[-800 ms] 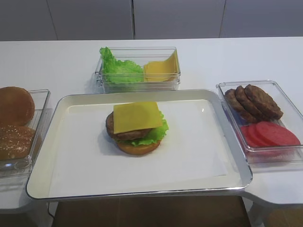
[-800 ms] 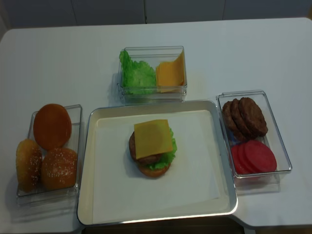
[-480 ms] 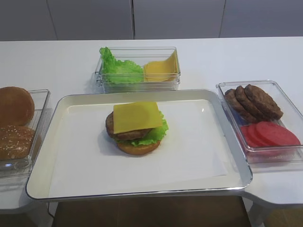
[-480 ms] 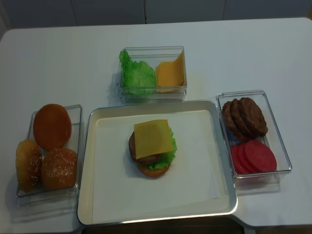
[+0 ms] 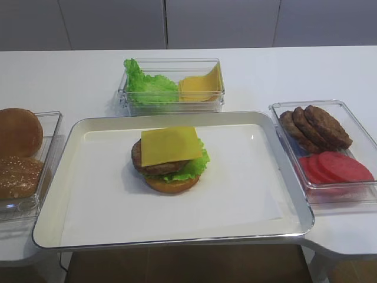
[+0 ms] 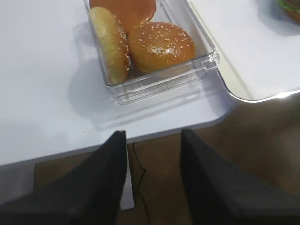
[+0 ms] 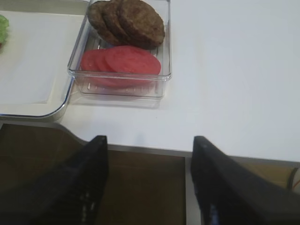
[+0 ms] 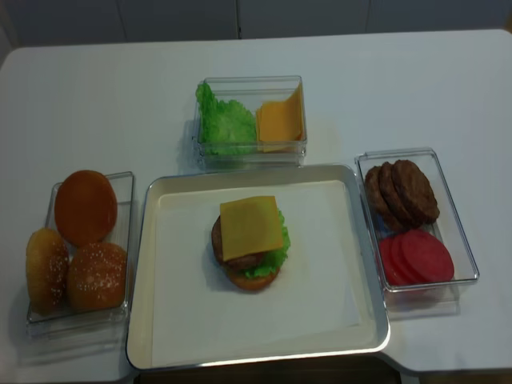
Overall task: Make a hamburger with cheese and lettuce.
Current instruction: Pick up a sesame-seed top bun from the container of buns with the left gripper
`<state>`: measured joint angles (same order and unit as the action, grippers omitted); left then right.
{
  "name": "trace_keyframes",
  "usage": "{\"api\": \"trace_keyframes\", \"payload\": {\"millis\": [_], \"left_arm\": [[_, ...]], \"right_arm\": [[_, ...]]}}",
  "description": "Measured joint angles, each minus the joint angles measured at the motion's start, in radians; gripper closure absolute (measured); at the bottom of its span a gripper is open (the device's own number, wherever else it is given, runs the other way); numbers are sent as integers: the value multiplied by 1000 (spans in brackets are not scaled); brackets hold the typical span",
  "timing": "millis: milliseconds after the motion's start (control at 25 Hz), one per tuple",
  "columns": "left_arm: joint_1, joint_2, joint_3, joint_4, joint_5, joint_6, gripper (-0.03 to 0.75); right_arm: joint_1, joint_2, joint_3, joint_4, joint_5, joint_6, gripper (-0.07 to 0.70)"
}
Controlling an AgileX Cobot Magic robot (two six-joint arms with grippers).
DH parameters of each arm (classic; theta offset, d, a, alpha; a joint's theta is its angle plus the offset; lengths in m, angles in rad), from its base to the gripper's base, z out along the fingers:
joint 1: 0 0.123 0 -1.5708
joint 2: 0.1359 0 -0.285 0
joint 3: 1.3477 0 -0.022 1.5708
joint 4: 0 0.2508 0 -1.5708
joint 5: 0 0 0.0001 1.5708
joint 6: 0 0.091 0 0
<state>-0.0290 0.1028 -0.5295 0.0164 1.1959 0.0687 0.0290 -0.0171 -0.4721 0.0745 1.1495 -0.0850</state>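
Open-topped hamburger stack (image 5: 169,160), yellow square cheese slice (image 5: 171,145) uppermost, noted on tray; no writing discerned. Left end effector (image 6: 152,140), right end effector (image 7: 149,150): both parted, nothing grasped.

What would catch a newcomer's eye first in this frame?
The open hamburger at the middle of the tray, its bright yellow cheese lying on top with the lettuce frilling out below and no top bun on it. Next, the red tomato slices in the right-hand box, and the sesame buns in the left-hand box. Both hands hang back off the table's near edge, open and empty.
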Motion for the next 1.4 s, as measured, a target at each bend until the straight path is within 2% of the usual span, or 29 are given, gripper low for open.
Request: {"api": "trace_keyframes", "payload": {"millis": [280, 440, 560, 840, 1160, 1280, 1400], "left_arm": [[0, 171, -97, 19, 2, -11, 427], [0, 270, -162, 19, 53, -49, 425], [0, 368, -217, 19, 68, -69, 403], [0, 631, -380, 17, 68, -137, 384], [1, 923, -515, 7, 57, -146, 381], [29, 1012, -538, 5, 56, -143, 381], [100, 1084, -558, -7, 53, -118, 381]], "right_arm": [[0, 0, 0, 0, 0, 0, 188], [0, 0, 0, 0, 0, 0, 188], [0, 0, 0, 0, 0, 0, 188], [0, 0, 0, 0, 0, 0, 188], [0, 0, 0, 0, 0, 0, 188], [0, 0, 0, 0, 0, 0, 188], [0, 0, 0, 0, 0, 0, 188]]}}
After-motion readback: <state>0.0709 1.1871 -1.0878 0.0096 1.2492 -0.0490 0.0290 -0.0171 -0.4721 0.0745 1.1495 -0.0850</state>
